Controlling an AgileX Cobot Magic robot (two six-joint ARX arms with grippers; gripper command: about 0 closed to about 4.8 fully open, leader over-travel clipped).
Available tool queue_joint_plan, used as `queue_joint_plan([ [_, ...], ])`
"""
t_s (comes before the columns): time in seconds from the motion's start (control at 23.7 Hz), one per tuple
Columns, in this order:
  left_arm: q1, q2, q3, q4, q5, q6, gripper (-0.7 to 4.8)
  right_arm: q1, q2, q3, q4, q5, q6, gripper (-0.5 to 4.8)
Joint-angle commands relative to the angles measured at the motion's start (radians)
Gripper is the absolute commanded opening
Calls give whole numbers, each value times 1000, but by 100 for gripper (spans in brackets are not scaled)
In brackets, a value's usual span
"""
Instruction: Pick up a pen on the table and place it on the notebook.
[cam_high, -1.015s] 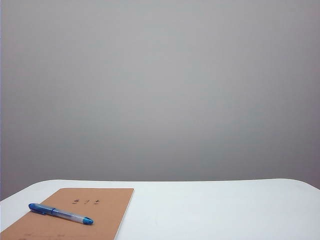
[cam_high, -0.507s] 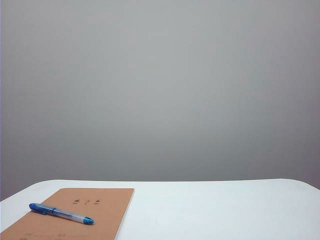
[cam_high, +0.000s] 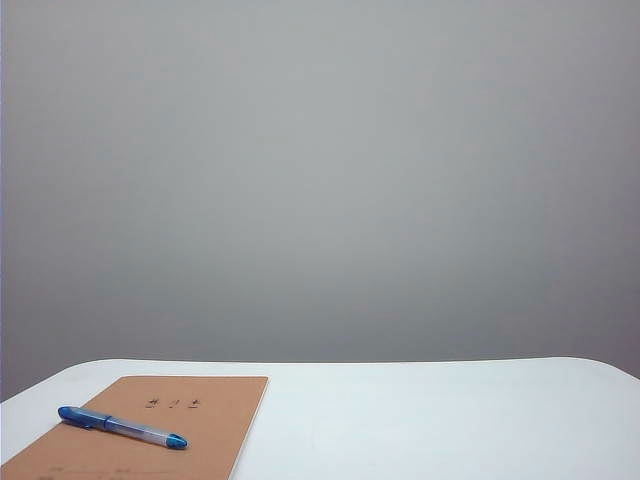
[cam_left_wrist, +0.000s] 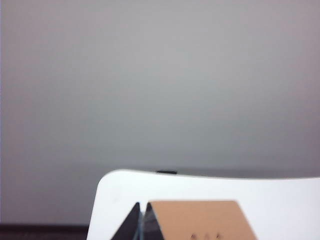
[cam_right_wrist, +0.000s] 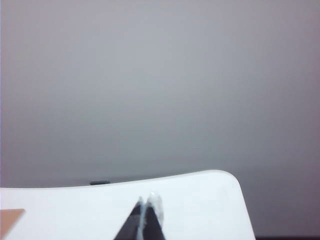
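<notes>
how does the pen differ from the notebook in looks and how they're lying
The pen is slim, blue with a clear barrel; the notebook is a broad, flat tan rectangle. The pen rests on top, slanted across the cover; the notebook lies directly on the table. Neither is held by a tool.

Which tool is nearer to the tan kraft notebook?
Left. The left tool is shut, high above the table on the tan kraft notebook's side; the right tool is shut, far across the white table.

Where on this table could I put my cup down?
The table is bare right of the notebook, out to its far edge. The pen lies on the notebook. Both grippers are shut, pulled back.
</notes>
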Motion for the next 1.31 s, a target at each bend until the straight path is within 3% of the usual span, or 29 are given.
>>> queue_joint_plan([
  [0.04, 0, -7, -37, 10, -8, 8, -5, 0, 0, -6, -21, 43, -39, -1],
  [0.42, 0, -10, -71, -43, -70, 26, -5, 0, 0, -6, -99, 44, -47, -1],
  [0.59, -1, -10, -71, -40, -64, -21, -5, 0, 0, -6, -142, 44, -44, -1],
  [0.85, -1, -65, -71, -26, 2, -42, -5, 1, -2, -6, -10, 44, -32, -1],
  [1.01, -1, -171, -71, -120, 54, -48, -5, 0, -2, -6, 5, 44, -34, -1],
  [1.23, 2, -188, -71, -172, 38, -36, -5, -1, -2, -6, 8, 45, -64, -1],
  [1.31, 2, -188, -71, -189, -4, -21, -5, -2, -2, -6, 3, 104, -76, -1],
])
